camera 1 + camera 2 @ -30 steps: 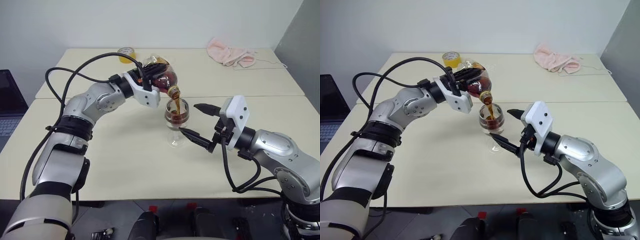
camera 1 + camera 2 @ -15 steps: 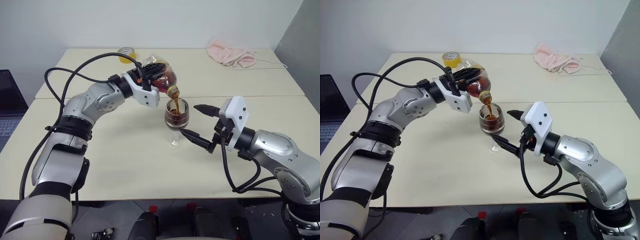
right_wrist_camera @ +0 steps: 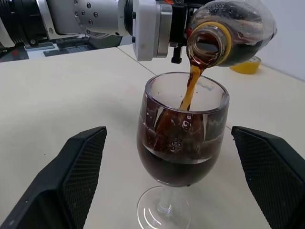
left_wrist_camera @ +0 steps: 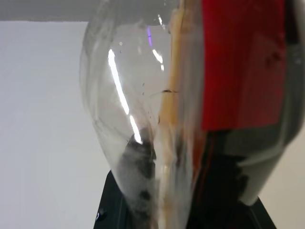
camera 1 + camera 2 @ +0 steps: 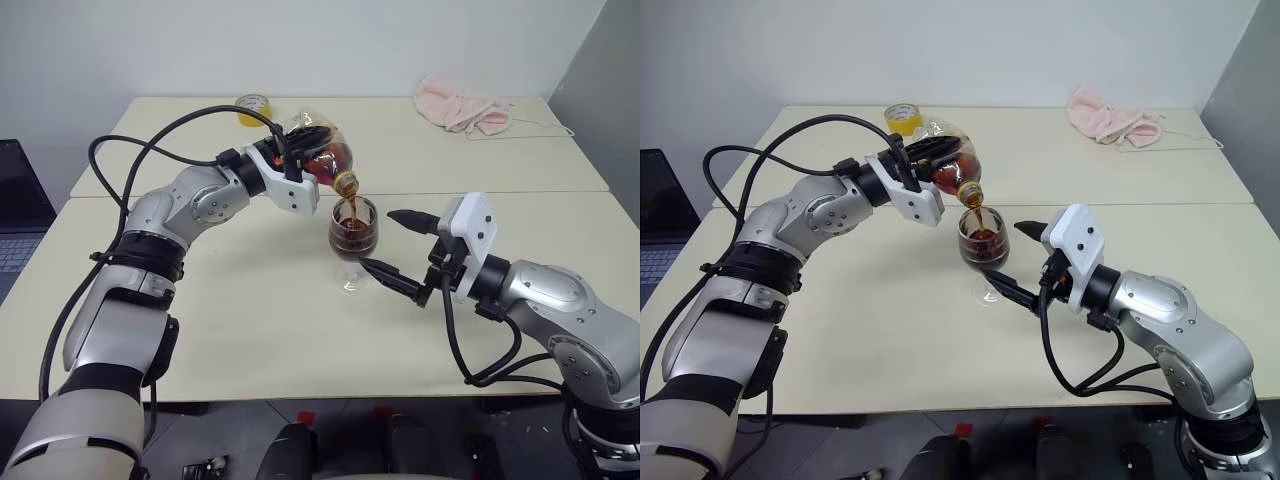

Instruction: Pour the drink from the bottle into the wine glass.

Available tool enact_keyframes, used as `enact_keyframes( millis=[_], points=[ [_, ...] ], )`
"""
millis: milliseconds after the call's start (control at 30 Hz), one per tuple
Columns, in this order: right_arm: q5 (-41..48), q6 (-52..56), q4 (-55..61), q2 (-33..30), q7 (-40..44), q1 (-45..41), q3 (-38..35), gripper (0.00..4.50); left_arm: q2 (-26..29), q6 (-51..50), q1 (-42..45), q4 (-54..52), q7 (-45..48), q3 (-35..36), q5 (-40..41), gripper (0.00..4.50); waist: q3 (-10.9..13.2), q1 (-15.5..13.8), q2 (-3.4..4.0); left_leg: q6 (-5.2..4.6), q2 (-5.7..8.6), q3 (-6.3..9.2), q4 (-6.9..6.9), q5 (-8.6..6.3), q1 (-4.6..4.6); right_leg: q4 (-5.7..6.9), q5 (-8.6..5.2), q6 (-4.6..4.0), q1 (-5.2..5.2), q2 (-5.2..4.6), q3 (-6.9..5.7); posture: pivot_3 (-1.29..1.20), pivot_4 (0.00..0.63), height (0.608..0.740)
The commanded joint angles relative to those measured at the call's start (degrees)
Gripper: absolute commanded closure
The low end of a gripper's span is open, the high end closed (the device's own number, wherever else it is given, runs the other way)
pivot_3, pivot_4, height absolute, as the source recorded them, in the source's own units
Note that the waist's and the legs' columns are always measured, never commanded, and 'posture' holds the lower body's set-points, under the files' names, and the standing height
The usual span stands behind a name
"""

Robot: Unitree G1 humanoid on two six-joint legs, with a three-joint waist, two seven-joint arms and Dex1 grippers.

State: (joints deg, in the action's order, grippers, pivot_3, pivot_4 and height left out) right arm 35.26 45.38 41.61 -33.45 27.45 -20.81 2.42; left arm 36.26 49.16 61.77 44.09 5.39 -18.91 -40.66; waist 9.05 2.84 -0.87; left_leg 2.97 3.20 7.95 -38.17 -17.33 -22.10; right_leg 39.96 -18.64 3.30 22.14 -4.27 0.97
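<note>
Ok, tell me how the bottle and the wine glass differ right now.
The bottle is tipped over, held in the air by the left gripper; the wine glass stands upright on the table, untouched by the open right gripper. The bottle has a red label; the wine glass is plain. Both are clear and hold the drink.

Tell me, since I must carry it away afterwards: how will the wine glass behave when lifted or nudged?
The wine glass is probably top-heavy: the drink fills much of its bowl above a thin stem. A sideways nudge could tip it on its small round foot. The clear glass looks smooth, probably slippery and fragile.
</note>
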Motion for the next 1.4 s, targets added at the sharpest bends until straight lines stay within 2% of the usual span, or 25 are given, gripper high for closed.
enact_keyframes(
  millis=[33,533,700,1133,1400],
  points=[
    [0.72,-0.61,2.52,-0.36,0.38,0.09,-1.11,0.0,0.92,0.1,1.96,-0.91,-1.12,0.56,0.59,3.73,0.0,0.0,0.0,0.0,0.0,0.0,0.0,0.0,0.0,0.0,0.0,0.0,0.0,0.0,0.0,0.0,0.15,0.74],
    [0.98,-0.32,2.53,-0.34,0.4,-0.26,-1.05,0.0,0.43,-0.78,0.97,-0.94,0.12,1.28,2.48,3.73,0.0,0.02,0.0,0.0,0.0,0.0,0.0,0.0,0.0,0.0,0.0,0.0,0.0,0.0,0.0,0.0,0.15,0.74],
    [0.96,-0.44,2.4,-0.41,0.58,-0.13,-1.02,0.0,-0.74,-3.22,-0.52,-1.89,4.21,2.85,8.07,3.73,0.0,0.05,0.0,0.0,0.0,0.0,-0.01,0.0,0.0,0.01,0.0,0.0,0.01,0.0,0.0,0.0,0.15,0.74],
    [0.5,-0.89,1.72,-0.47,1.91,-0.45,-0.63,0.0,-1.1,-7.47,-5.23,-8.64,8.14,4.01,13.82,3.73,-0.01,0.12,0.0,0.0,0.0,0.02,-0.02,0.0,-0.01,0.01,0.0,0.0,0.03,-0.02,0.0,0.0,0.15,0.74],
    [0.1,-1.07,1.71,-0.58,2.42,-0.41,-0.62,0.0,-3.65,-16.22,-9.87,-13.18,13.03,7.71,22.46,3.73,-0.01,0.21,0.0,0.0,0.0,0.02,-0.04,0.0,-0.01,0.02,0.0,0.0,0.03,-0.02,0.01,0.0,0.15,0.74]
  ],
)
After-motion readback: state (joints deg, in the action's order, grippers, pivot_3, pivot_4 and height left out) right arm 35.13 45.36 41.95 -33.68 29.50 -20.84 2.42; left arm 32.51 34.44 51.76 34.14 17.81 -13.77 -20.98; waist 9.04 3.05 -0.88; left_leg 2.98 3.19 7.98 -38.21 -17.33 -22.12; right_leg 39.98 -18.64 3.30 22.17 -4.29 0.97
